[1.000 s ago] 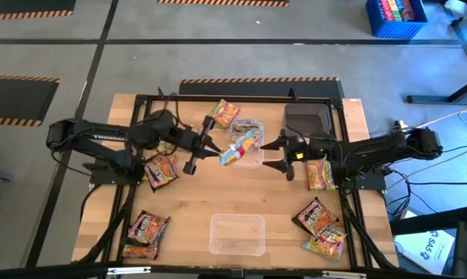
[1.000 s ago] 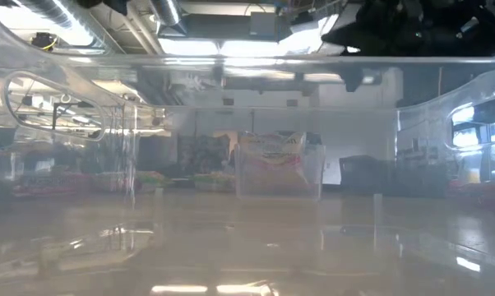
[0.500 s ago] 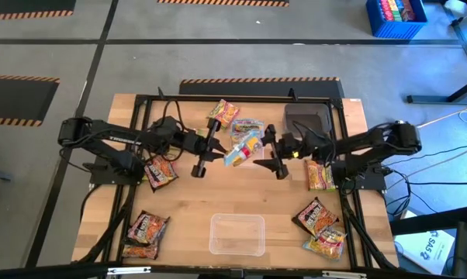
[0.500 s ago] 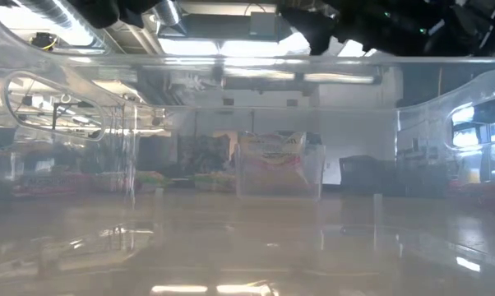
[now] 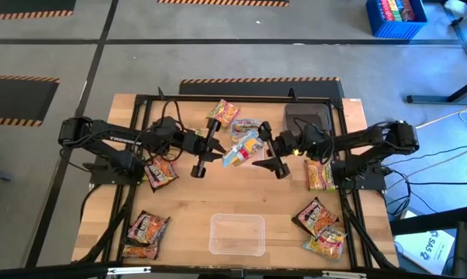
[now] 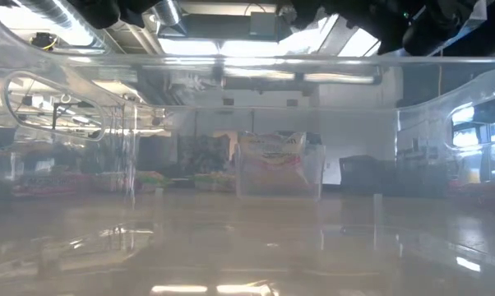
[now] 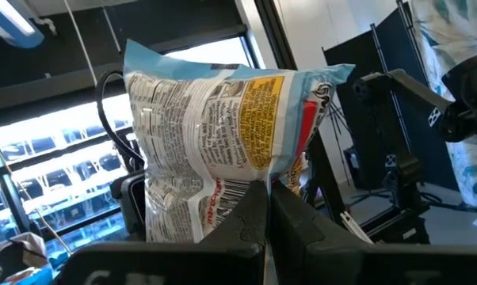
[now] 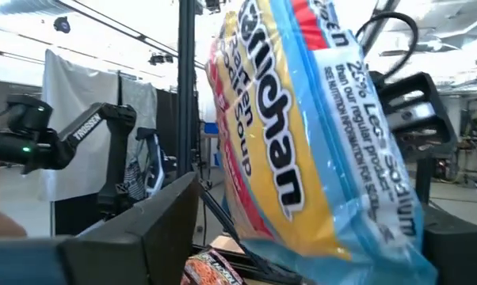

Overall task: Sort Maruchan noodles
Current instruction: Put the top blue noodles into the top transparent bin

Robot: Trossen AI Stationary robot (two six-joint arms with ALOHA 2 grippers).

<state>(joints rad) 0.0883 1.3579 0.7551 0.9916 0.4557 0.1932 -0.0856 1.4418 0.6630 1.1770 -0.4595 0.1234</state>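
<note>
A pale blue-orange Maruchan noodle packet [image 5: 241, 147] hangs in the air over the middle of the table, above a clear tub [image 5: 249, 128] that holds another packet. My left gripper [image 5: 220, 155] is shut on the held packet from the table's left. My right gripper [image 5: 258, 153] faces it from the right and is open. Its two fingers [image 8: 155, 226] stand on either side of the packet's other end [image 8: 302, 134]. More packets lie loose: one at the far side [image 5: 224, 113], others at the left [image 5: 160, 169], near left [image 5: 146, 229], right [image 5: 320, 174] and near right [image 5: 317, 215]. My left gripper pinches the packet's end edge [image 7: 242, 194] between its two shut fingers. The fingers come from the table's left, slanting a little upward. The packet sticks out beyond them, lifted clear of the table and the tub. My right gripper: whether its fingers touch the packet cannot be told.
A second clear tub [image 5: 236, 234] stands near the table's front edge; the low view looks through its wall. A dark grey square tray [image 5: 309, 120] sits at the far right. The black frame [image 5: 233, 99] runs around the table.
My right gripper has risen and moved toward the table's left, tipping upward, until its open fingers stand around the held packet. My left gripper carried the packet slightly rightward early on, then kept still.
</note>
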